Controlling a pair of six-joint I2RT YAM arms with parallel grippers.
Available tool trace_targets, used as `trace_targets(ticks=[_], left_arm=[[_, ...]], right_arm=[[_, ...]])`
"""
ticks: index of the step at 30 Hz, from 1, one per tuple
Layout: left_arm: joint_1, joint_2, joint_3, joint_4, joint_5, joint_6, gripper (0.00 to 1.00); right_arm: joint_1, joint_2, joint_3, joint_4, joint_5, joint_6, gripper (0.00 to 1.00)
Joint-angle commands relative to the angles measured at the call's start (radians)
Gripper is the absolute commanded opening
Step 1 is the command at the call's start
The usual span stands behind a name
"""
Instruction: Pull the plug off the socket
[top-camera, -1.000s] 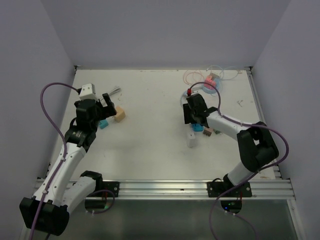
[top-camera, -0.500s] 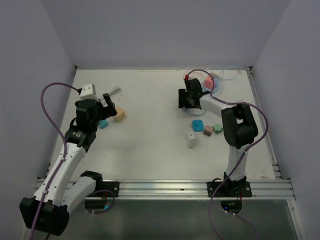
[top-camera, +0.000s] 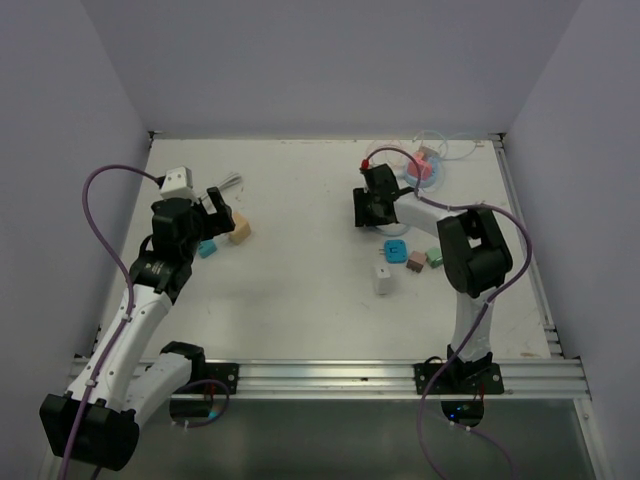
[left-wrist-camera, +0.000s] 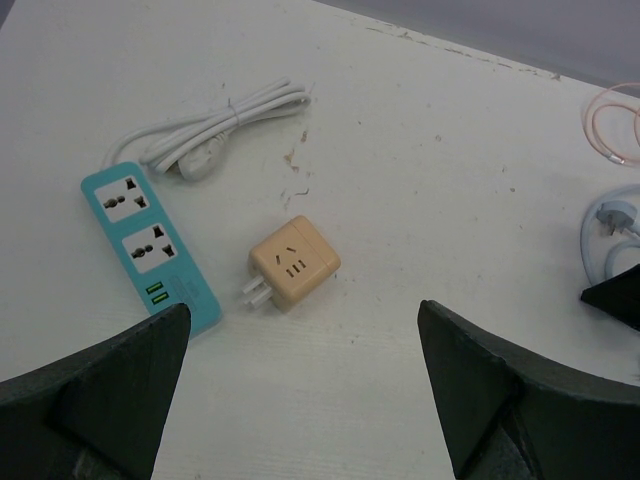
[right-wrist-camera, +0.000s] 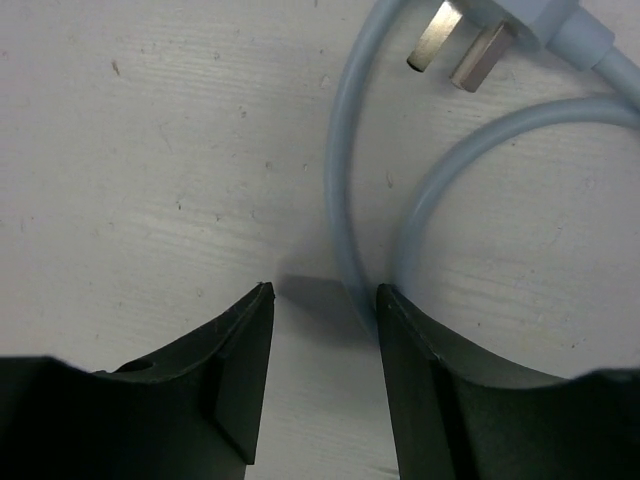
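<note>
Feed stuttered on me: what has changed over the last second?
The right gripper left the small adapters and swung to the far side; it now hovers open by the pale blue cable, holding nothing. The left gripper, tan adapter, power strip and small adapters stayed put.

We find no legible text, label, brand, number or sign in any view. The teal power strip (left-wrist-camera: 150, 250) and the tan adapter (left-wrist-camera: 293, 262) show socket openings; any print on them is too small to read.
</note>
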Motion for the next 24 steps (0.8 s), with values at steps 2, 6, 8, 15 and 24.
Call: trace_targets(ticks=[2,6,8,15,24], left_arm=[[0.010,-0.004,-0.005,0.051,0.008,0.023,1.00],[0.010,-0.005,-0.003,0.051,0.008,0.023,1.00],[0.011,-0.007,-0.003,0.050,0.006,0.022,1.00],[0.016,-0.017,-0.003,0.048,-0.015,0.020,1.00],[0.020,-0.014,-0.003,0.047,-0.021,0.019,1.00]], right_arm=[[0.046,0.026,-0.032,-0.033,-0.016,-0.012,0.43],[0.127,0.034,-0.030,-0.046,0.002,-0.030,0.20],[0.190,0.037,-0.022,-0.049,-0.006,-0.035,0.06],[0.402,0.022,0.024,-0.094,-0.102,-0.056,0.00],[0.627,-0.095,0.013,-0.217,-0.301,-0.050,0.03]])
